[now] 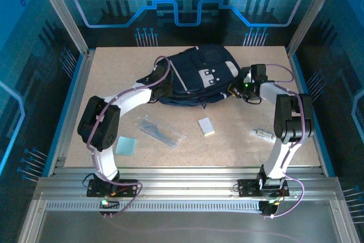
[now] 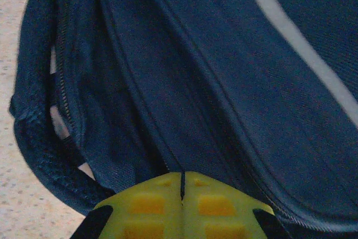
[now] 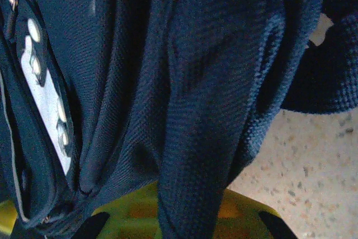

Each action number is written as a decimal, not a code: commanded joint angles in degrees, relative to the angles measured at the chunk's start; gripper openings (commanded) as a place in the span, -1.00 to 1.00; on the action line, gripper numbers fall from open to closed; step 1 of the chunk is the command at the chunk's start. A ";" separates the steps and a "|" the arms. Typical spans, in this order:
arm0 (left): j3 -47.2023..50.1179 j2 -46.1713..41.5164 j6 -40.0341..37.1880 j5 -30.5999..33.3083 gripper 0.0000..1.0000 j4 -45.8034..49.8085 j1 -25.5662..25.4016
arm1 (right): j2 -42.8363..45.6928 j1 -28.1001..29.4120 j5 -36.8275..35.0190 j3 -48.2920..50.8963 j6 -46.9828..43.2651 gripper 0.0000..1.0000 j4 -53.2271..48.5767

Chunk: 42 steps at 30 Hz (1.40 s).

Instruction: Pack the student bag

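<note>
The student bag (image 1: 196,75), a dark navy backpack with a light grey patch, lies flat at the back middle of the table. At its left edge sits my left gripper (image 1: 163,91). In the left wrist view that gripper (image 2: 182,191) has its yellow fingers (image 2: 145,205) pressed together, with a thin dark sliver of the bag (image 2: 224,82) pinched in the seam. My right gripper (image 1: 237,89) is at the bag's right edge. In the right wrist view it (image 3: 190,214) is shut on a fold of navy fabric (image 3: 201,110) that runs down between the fingers.
On the table in front of the bag lie a clear plastic pouch (image 1: 160,131), a small white and yellow block (image 1: 206,126), a pale blue square (image 1: 125,145) near the left arm and a small item (image 1: 261,134) beside the right arm. Metal frame posts border the table.
</note>
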<state>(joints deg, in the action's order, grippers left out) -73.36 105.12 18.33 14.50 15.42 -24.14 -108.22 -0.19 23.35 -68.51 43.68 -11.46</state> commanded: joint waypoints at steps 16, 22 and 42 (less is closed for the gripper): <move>-0.82 -6.97 8.03 -14.71 -1.00 -9.47 -7.71 | 12.56 0.33 6.83 -1.65 -3.96 0.84 -11.34; -3.45 -6.24 8.28 -15.67 -1.00 -13.34 -9.41 | 20.53 4.06 8.39 4.76 -1.68 0.74 -12.73; 4.43 -10.01 13.52 -19.44 -1.00 -23.77 -13.78 | 14.42 18.64 -2.79 14.68 24.72 -0.15 18.68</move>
<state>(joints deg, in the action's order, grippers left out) -69.38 98.83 29.10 -0.01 -2.04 -36.84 -91.70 17.28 26.37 -52.64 66.52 3.29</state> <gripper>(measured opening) 0.060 0.455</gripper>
